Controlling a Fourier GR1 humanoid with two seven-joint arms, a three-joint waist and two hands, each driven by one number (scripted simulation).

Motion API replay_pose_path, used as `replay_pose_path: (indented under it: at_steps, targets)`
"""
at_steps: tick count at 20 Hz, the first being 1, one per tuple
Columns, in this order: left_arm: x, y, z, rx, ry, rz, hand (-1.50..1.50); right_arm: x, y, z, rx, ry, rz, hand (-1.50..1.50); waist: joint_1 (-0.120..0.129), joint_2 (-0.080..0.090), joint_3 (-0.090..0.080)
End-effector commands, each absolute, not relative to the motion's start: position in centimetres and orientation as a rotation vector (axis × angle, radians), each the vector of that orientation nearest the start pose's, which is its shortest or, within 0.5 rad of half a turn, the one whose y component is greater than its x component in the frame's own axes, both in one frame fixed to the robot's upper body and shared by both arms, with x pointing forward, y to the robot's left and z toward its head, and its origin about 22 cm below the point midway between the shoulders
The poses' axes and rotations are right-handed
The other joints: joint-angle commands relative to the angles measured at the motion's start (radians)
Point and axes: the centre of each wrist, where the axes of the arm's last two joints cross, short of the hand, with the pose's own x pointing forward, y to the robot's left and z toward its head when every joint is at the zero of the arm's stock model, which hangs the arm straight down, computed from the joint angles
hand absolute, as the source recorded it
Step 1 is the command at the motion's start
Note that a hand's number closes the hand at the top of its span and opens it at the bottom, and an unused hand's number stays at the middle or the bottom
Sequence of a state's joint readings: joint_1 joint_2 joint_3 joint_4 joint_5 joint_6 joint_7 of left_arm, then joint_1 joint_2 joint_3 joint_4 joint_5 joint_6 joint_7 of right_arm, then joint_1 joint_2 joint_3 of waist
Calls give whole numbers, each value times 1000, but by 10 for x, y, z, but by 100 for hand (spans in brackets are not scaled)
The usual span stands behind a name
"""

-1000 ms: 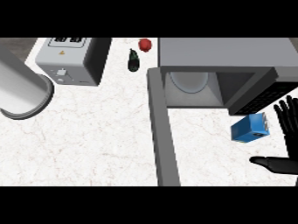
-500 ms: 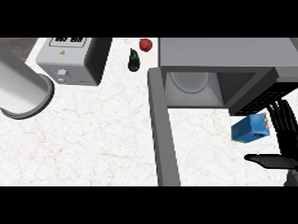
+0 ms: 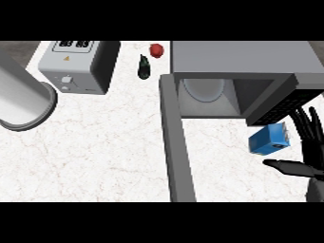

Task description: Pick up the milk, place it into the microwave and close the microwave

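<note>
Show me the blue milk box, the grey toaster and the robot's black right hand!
Blue milk box (image 3: 267, 141): head view, on its blue side.
Grey toaster (image 3: 71, 65): head view, on its light grey face.
Black right hand (image 3: 320, 159): head view, on its palm.

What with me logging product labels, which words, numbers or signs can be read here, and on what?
No words, brands or numbers are readable.
Toaster: a small triangle sign on its top, with the symbol inside too small to read; the marks by its knobs are too small as well.
Milk carton: no legible print.
Microwave: its dark control panel shows nothing legible.
</note>
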State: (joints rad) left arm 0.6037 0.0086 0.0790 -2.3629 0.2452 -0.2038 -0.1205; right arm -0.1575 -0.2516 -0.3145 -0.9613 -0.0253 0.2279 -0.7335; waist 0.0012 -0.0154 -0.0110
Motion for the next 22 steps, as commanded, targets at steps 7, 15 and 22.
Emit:
replay_pose_path:
  at_steps: [7, 15, 22]
  targets:
    - [86, 281, 96, -14, -1953, 93, -150, 250, -393, -95, -300, -1730, 40, -150, 31, 22, 13]
    - [83, 276, 107, -27, -1957, 68, -150, 233, -395, -109, 252, -1698, 81, -150, 38, 21, 15]
    - [88, 278, 103, -32, -1947, 95, -150, 264, -361, -106, 97, -1897, 81, 150, 21, 19, 13]
